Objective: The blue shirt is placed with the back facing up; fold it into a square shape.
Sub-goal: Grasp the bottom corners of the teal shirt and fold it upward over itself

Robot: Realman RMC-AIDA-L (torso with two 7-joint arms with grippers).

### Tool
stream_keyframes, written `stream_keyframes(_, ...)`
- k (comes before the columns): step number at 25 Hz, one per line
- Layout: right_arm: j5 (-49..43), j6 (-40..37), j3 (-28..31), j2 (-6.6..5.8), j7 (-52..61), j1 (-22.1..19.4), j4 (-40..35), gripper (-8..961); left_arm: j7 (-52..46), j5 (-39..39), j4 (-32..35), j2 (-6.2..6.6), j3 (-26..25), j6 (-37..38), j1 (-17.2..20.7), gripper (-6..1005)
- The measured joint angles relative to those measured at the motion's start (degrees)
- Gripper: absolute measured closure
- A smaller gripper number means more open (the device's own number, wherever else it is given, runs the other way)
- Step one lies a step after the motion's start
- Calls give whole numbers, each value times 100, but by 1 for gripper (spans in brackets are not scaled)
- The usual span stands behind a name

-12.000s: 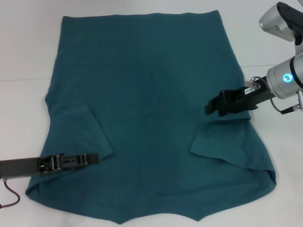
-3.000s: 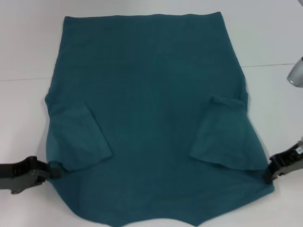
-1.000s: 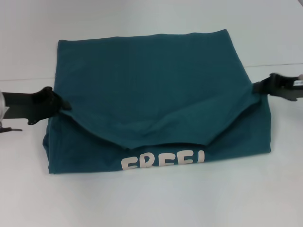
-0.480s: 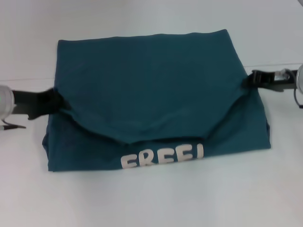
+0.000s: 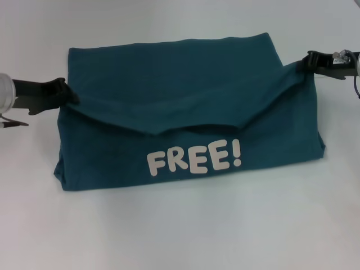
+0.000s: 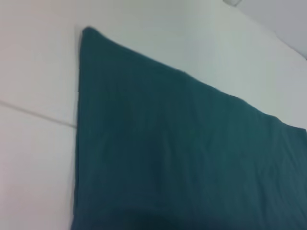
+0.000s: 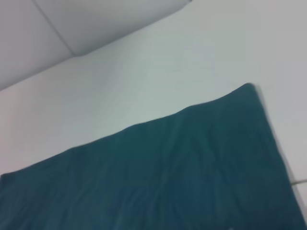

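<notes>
Blue shirt (image 5: 185, 84) lies on the white table (image 5: 180, 230), its near part lifted and carried over the far part, so a folded edge faces the robot and a flap hangs between the 2 grippers. Below that flap, white block letters spelling "FREE!" (image 5: 194, 159) show on the turned-up fabric, so this shirt carries a print on the side now exposed. The flap's edge sags in a shallow V just above the letters.

Left gripper (image 5: 70, 97) sits at the shirt's left edge, clamped narrow on a corner of the raised layer, its dark fingers (image 5: 53, 90) bunching the cloth there. Right gripper (image 5: 306, 61) is at the shirt's right edge, a little farther from the robot, likewise pinched tight on the opposite corner of the same layer. The fabric stretches between the 2 pinch points.

The left wrist view shows only teal cloth (image 6: 192, 153) spread flat on the table, one corner pointing away. The right wrist view shows the same, another corner of the shirt (image 7: 192, 167) against the white surface.
</notes>
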Motion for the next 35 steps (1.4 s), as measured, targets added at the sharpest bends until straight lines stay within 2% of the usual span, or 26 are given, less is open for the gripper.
stream_keyframes(3,-14,216,-57,20,-8,52,179,922,134,36,-174,-3,69,-289,-76,956)
stream_keyframes(6,-20,476,-133,49,-27,72,352,921,210,39,-226,-64,217,-521,-79,956)
stream_keyframes(7,-20,547,-155,59,-35,75,397,921,237,39,-231,-160,451,-766,-67,956)
stream_keyframes(11,-23,734,-256,77,-36,75,487,919,237,39,-220,-221,658,-954,-60,955)
stream_keyframes(21,109,777,-311,34,-51,118,366,915,149,30,-69,-189,647,-997,-66,956)
stream_keyframes(35,-51,1135,-651,60,-72,198,541,910,344,48,-139,-234,753,-1135,-33,955)
